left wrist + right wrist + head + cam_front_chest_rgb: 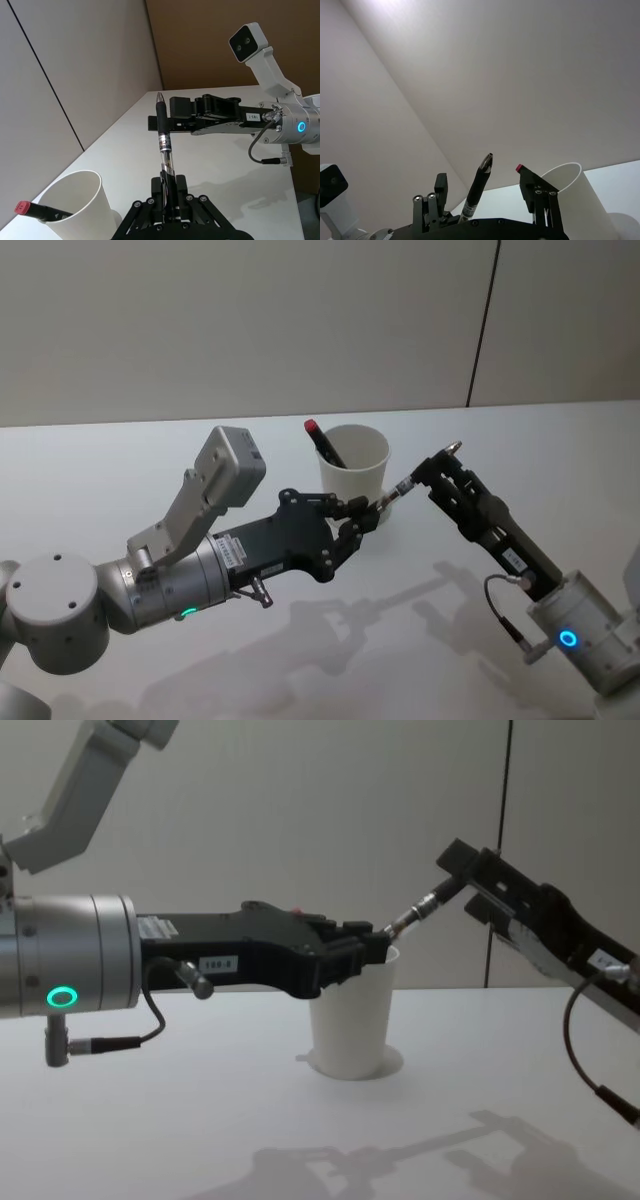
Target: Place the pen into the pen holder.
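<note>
The left claw (368, 512) is clamped on the rear end of a ballpoint pen (163, 142), which slants from its fingertips up towards the right claw (482, 182). That claw stands open: the pen's black grip and metal tip sit between its two fingers with a gap on either side, so it has no hold yet. The pen holder (358, 478) stands on the worktop (560, 450) just beyond the left claw, its rim about level with that claw's fingertips. A black marker (326, 447) with a red end already leans inside it, the red end poking over the rim on the side away from the right claw.

This looks like a hand-over, with the held pen yet to go into the cup. To do it well, the right claw should close on the rubber grip rather than the slippery metal tip, and squarely, so the pen does not twist. The left claw should let go only once that hold is firm. The pen then needs turning upright above the open part of the mouth, clear of the leaning marker. It should be released low, since a light paper cup could tip under a sideways knock.
</note>
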Available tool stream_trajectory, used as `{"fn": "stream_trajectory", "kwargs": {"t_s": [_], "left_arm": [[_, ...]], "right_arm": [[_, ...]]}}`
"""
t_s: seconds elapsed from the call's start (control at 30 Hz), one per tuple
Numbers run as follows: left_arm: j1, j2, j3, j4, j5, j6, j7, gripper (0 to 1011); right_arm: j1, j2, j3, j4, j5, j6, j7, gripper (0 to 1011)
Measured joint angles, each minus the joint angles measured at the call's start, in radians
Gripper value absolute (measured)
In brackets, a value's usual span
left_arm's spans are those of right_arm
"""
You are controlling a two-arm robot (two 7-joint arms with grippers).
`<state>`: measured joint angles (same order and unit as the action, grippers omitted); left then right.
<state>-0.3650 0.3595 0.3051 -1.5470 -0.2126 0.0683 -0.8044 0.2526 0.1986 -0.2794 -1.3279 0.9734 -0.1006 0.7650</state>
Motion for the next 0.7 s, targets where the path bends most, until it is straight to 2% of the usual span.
{"fn": "stream_trajectory", "kwargs": {"t_s": [0.17, 0.27, 0.33, 0.47, 0.5, 0.6, 0.7], "left_arm": [[0.0, 0.0, 0.0, 0.0, 0.0, 0.0, 0.0, 178], [0.0, 0.0, 0.0, 0.0, 0.0, 0.0, 0.0, 178], [0.0, 0.0, 0.0, 0.0, 0.0, 0.0, 0.0, 178], [0.0, 0.0, 0.0, 0.0, 0.0, 0.0, 0.0, 178], [0.0, 0.0, 0.0, 0.0, 0.0, 0.0, 0.0, 178], [0.0, 0.0, 0.0, 0.0, 0.0, 0.0, 0.0, 178], [0.0, 0.0, 0.0, 0.0, 0.0, 0.0, 0.0, 178]], "right_arm": [[0.008, -0.005, -0.003, 0.018, 0.011, -0.006, 0.017, 837], [0.012, -0.007, -0.004, 0.027, 0.015, -0.009, 0.026, 719], [0.014, -0.009, -0.004, 0.03, 0.018, -0.011, 0.029, 707], [0.018, -0.012, -0.006, 0.037, 0.023, -0.014, 0.038, 518], [0.019, -0.012, -0.007, 0.039, 0.024, -0.015, 0.04, 518], [0.022, -0.015, -0.009, 0.043, 0.028, -0.018, 0.045, 434], [0.025, -0.018, -0.011, 0.047, 0.034, -0.023, 0.051, 310]]}}
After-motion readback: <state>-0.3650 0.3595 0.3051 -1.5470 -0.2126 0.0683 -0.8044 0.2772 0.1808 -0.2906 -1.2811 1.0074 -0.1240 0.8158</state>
